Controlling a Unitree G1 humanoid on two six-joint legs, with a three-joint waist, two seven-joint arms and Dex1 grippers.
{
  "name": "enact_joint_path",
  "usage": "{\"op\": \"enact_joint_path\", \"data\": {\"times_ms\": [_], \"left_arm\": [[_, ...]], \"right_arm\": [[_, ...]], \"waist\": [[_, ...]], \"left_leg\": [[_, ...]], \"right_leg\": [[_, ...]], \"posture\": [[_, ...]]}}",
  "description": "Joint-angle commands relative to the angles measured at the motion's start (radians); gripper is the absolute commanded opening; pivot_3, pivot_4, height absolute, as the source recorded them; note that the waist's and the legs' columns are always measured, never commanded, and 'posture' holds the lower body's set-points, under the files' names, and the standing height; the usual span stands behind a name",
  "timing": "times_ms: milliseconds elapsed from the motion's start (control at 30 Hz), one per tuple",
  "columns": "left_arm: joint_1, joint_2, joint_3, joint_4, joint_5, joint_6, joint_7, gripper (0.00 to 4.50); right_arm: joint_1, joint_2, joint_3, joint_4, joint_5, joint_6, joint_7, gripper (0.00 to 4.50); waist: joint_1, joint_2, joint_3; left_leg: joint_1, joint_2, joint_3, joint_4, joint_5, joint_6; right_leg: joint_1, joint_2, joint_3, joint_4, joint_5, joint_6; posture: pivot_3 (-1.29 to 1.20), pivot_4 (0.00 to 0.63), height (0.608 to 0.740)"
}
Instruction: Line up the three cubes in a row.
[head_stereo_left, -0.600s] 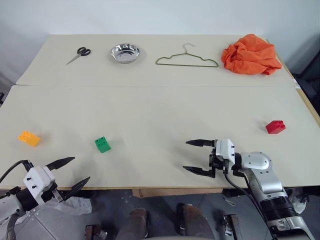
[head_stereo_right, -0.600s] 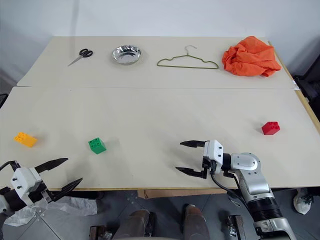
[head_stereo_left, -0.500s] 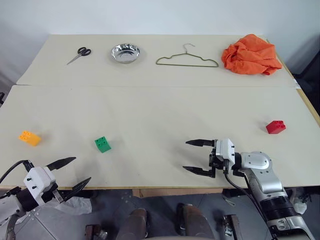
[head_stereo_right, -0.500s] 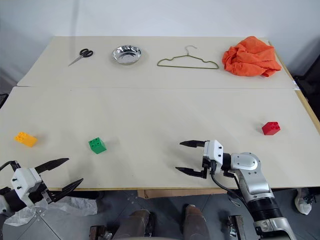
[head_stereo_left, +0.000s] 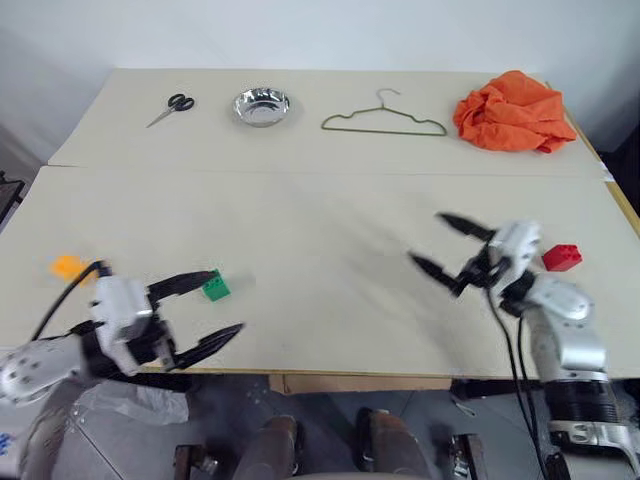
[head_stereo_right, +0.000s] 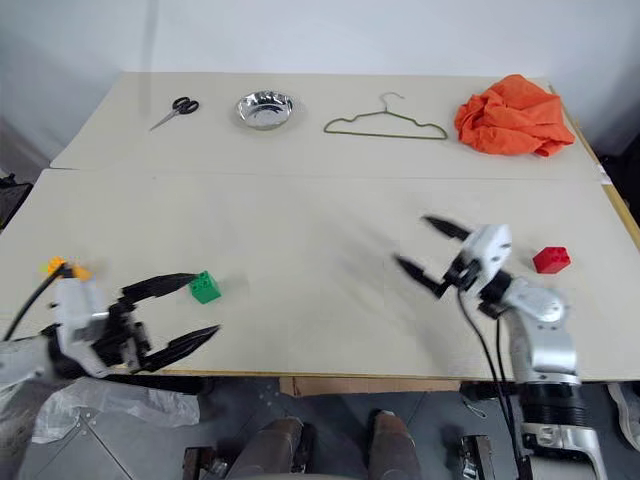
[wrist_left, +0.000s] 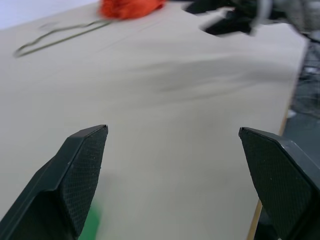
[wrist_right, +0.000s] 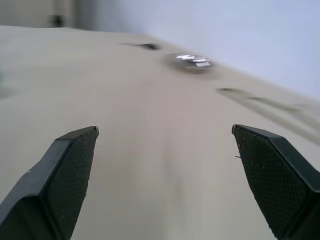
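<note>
Left eye view: the three cubes lie well apart on the near table (head_stereo_left: 300, 250). The green cube (head_stereo_left: 215, 287) sits just beside the upper finger of the left gripper (head_stereo_left: 205, 312), slightly ahead of it and toward the table's far side; the jaws stand wide apart and hold nothing. The yellow cube (head_stereo_left: 69, 266) lies farther out to the left, past that arm's wrist, blurred and partly cut by a cable. The red cube (head_stereo_left: 561, 258) lies near the right gripper (head_stereo_left: 440, 245), but out to the right of the wrist, while the fingers, spread and empty, point toward the table's middle. So each arm has one cube nearest to it, and the left is likely best placed to start on the green.

Right eye view: the same layout; the yellow cube (head_stereo_right: 55, 266) is partly hidden behind the left hand.

Left wrist view: a green smear by the fingertip (wrist_left: 80, 170) is probably the green cube, too blurred to be sure.

Right wrist view: bare table between parted fingers (wrist_right: 65, 170).
</note>
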Motion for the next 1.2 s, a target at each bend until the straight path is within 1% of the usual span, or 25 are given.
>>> {"op": "enact_joint_path", "data": {"times_ms": [33,100,167,300,400,533,700,767,867,1033,1100,1200], "left_arm": [[-0.084,-0.022,-0.055,0.036,0.064,-0.023,0.027,4.47],[-0.122,-0.025,-0.092,0.075,0.108,-0.047,0.008,4.47],[-0.138,-0.027,-0.118,0.094,0.123,-0.052,-0.011,4.47],[-0.162,-0.07,-0.141,0.103,0.113,-0.073,-0.022,4.47],[-0.174,-0.083,-0.149,0.101,0.111,-0.053,-0.018,4.47],[-0.164,-0.086,-0.151,0.107,0.1,-0.027,-0.029,4.47],[-0.147,-0.087,-0.142,0.109,0.11,-0.03,-0.034,4.47],[-0.14,-0.09,-0.141,0.109,0.111,-0.033,-0.032,4.47],[-0.13,-0.099,-0.143,0.114,0.123,-0.043,-0.022,4.47],[-0.108,-0.112,-0.142,0.1,0.143,-0.055,-0.004,4.47],[-0.1,-0.108,-0.139,0.091,0.145,-0.054,-0.003,4.47],[-0.078,-0.101,-0.12,0.077,0.141,-0.052,0.002,4.47]], "right_arm": [[0.076,-0.026,-0.133,-0.012,0.0,-0.035,-0.095,4.5],[0.13,-0.038,-0.238,0.029,-0.006,-0.067,-0.169,4.5],[0.172,-0.048,-0.314,0.101,-0.026,-0.101,-0.238,4.5],[0.241,-0.088,-0.369,0.269,-0.051,-0.13,-0.261,4.5],[0.243,-0.111,-0.375,0.314,-0.044,-0.117,-0.261,4.5],[0.229,-0.141,-0.353,0.281,0.013,-0.014,-0.186,4.5],[0.175,-0.195,-0.349,0.208,0.071,0.135,-0.161,4.5],[0.138,-0.224,-0.325,0.19,0.082,0.227,-0.158,4.5],[0.048,-0.274,-0.252,0.192,0.063,0.383,-0.179,4.5],[-0.08,-0.291,-0.119,0.309,-0.054,0.405,-0.195,4.5],[-0.101,-0.286,-0.093,0.333,-0.07,0.414,-0.187,4.5],[-0.123,-0.276,-0.081,0.376,-0.102,0.368,-0.222,4.5]], "waist": [[0.0,0.001,0.0],[0.0,0.001,0.0],[-0.001,0.001,0.0],[-0.004,0.001,0.0],[-0.014,0.001,0.0],[-0.028,0.005,-0.002],[-0.025,0.005,-0.002],[-0.024,0.005,-0.002],[-0.024,0.005,-0.002],[-0.023,0.005,-0.002],[-0.019,0.005,-0.002],[-0.016,0.005,-0.002]], "left_leg": [[0.0,0.0,0.0,-0.001,0.0,0.0],[0.0,0.0,0.001,-0.001,0.0,0.0],[0.0,-0.001,0.003,-0.001,0.0,0.001],[0.001,-0.001,0.005,0.0,0.0,0.002],[0.002,0.001,0.006,0.0,0.001,0.001],[0.004,0.002,0.009,0.0,0.001,0.001],[0.004,0.003,0.011,0.0,0.001,0.001],[0.004,0.003,0.011,0.0,0.001,0.001],[0.004,0.003,0.01,0.001,0.001,0.001],[0.003,0.003,0.01,0.001,0.001,0.001],[0.002,0.003,0.01,0.001,0.001,0.001],[0.001,0.003,0.009,0.001,0.001,0.001]], "right_leg": [[0.0,0.0,0.0,0.003,0.0,0.0],[-0.001,0.001,0.0,0.004,0.0,0.0],[-0.001,0.001,0.001,0.005,0.0,0.0],[0.001,0.001,0.003,0.002,0.0,0.001],[0.001,0.001,0.004,-0.001,0.001,0.001],[0.001,0.001,0.006,0.001,0.001,0.001],[0.001,0.002,0.009,0.001,0.001,0.002],[0.001,0.002,0.009,0.001,0.001,0.002],[0.001,0.002,0.009,0.0,0.001,0.002],[0.001,0.002,0.008,0.0,0.001,0.002],[0.0,0.001,0.008,0.0,0.001,0.002],[-0.001,0.001,0.006,-0.001,0.001,0.002]], "posture": [[0.0,0.15,0.74],[0.0,0.15,0.74],[0.0,0.15,0.74],[0.0,0.15,0.74],[0.0,0.15,0.74],[0.0,0.15,0.74],[0.0,0.15,0.74],[0.0,0.15,0.74],[0.0,0.15,0.74],[0.0,0.15,0.74],[0.0,0.15,0.74],[0.0,0.15,0.74]]}}
